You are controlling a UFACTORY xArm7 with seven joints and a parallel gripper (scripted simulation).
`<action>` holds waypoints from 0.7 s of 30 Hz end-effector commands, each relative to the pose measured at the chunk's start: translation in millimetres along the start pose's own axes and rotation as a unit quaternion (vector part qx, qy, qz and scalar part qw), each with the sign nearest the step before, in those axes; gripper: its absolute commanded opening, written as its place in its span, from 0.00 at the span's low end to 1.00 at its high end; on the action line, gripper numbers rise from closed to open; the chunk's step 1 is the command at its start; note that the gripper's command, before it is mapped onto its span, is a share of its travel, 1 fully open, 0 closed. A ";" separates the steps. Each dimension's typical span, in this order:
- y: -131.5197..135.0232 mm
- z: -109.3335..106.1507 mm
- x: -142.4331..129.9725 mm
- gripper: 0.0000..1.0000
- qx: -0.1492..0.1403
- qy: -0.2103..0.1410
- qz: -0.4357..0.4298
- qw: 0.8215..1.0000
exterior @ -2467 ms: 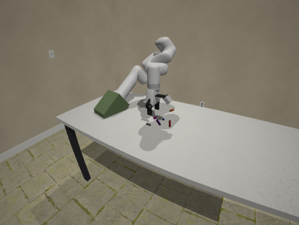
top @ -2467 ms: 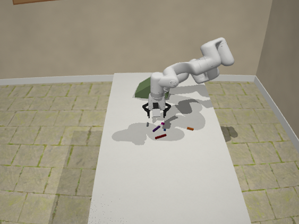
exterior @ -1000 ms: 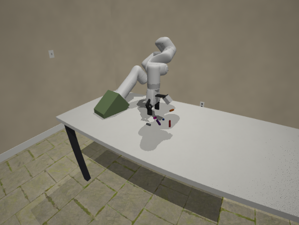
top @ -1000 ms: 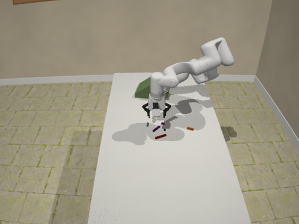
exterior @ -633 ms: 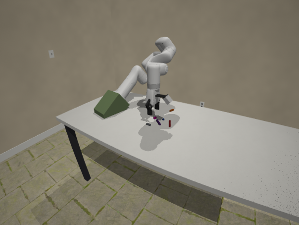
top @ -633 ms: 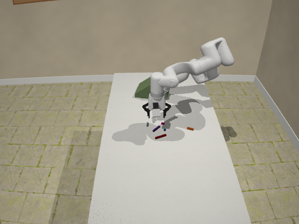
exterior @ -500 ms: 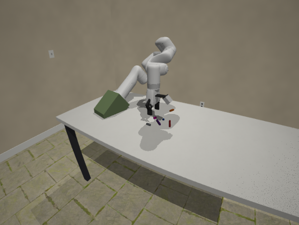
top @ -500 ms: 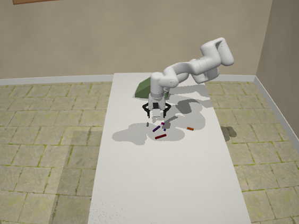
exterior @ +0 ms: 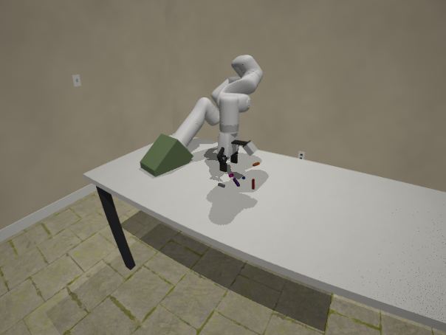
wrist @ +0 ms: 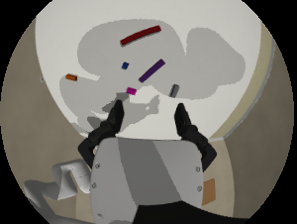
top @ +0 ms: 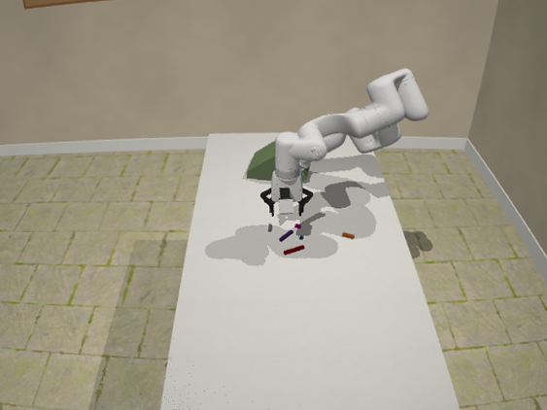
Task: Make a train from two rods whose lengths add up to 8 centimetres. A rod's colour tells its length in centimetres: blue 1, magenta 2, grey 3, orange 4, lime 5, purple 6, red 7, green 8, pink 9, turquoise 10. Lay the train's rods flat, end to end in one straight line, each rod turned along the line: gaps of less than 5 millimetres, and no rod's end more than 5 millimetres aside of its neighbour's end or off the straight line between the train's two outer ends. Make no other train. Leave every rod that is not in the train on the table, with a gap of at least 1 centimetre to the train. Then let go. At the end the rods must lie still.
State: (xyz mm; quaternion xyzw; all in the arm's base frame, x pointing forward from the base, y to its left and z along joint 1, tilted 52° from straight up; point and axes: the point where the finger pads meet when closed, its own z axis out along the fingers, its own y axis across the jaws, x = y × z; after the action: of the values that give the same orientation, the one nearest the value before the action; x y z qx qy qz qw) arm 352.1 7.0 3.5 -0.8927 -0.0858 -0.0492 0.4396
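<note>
My gripper [top: 286, 210] is open and empty, hanging a little above the table behind the rods; it also shows in the exterior view [exterior: 228, 162] and the wrist view [wrist: 148, 112]. A magenta rod [top: 298, 226] [wrist: 131, 90] lies just ahead of one fingertip. A purple rod [top: 286, 236] [wrist: 151, 70] lies slanted close by, its end near the magenta rod. A small blue rod [top: 301, 238] [wrist: 125, 64] lies beside them. A red rod [top: 293, 250] [wrist: 141, 36] lies farther forward. A grey rod [top: 270, 227] [wrist: 173, 90] lies to one side. An orange rod [top: 348, 235] [wrist: 71, 76] lies apart on the other side.
A green wedge-shaped block [top: 261, 164] [exterior: 165, 154] stands on the table behind the gripper, at the arm's base. The long white table runs on toward the camera in the top view; its edges are well away from the rods.
</note>
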 end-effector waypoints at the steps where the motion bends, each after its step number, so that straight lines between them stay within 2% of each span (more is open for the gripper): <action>1: 0.2 -1.8 1.3 1.00 -0.002 0.002 0.000 1.000; 3: -4.7 -1.9 4.5 1.00 -0.002 0.002 0.000 1.000; 6: -38.4 -2.0 23.2 1.00 -0.002 0.002 0.000 1.000; 12: -77.0 -1.3 39.6 1.00 -0.001 0.002 0.000 1.000; 21: -78.6 -1.3 40.2 1.00 -0.001 0.002 0.000 1.000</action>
State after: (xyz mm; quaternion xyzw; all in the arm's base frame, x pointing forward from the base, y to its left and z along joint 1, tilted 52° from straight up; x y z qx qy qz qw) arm 374.6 58.5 70.2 -0.8926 -0.0860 -0.0495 0.4399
